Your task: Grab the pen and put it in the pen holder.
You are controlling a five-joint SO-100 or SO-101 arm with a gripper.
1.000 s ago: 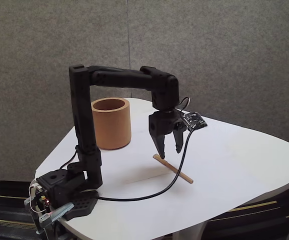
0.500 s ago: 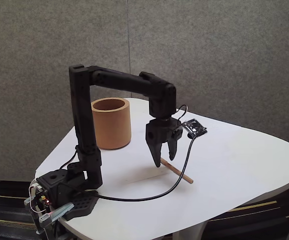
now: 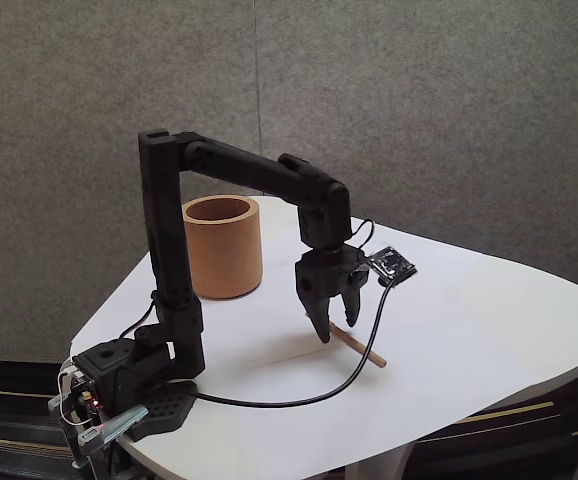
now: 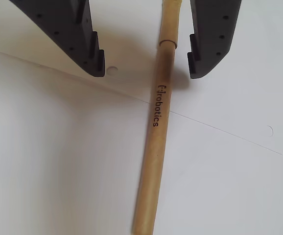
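One hand (image 3: 333, 331) lowered since earlier | fingers apart, straddling pen (image 4: 156, 132) | nothing gripped

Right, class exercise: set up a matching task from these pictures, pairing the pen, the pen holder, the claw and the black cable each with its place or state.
Things:
1. pen
2. pen holder
3. claw
4. black cable

Places or states:
A. open, fingers on either side of the stick
B. standing upright behind the arm, nothing visible in it
C. lying flat on the white table, printed lettering on its side
D. curving across the table from the arm's base up to the small board at the wrist

Pairs: 1-C, 2-B, 3-A, 4-D
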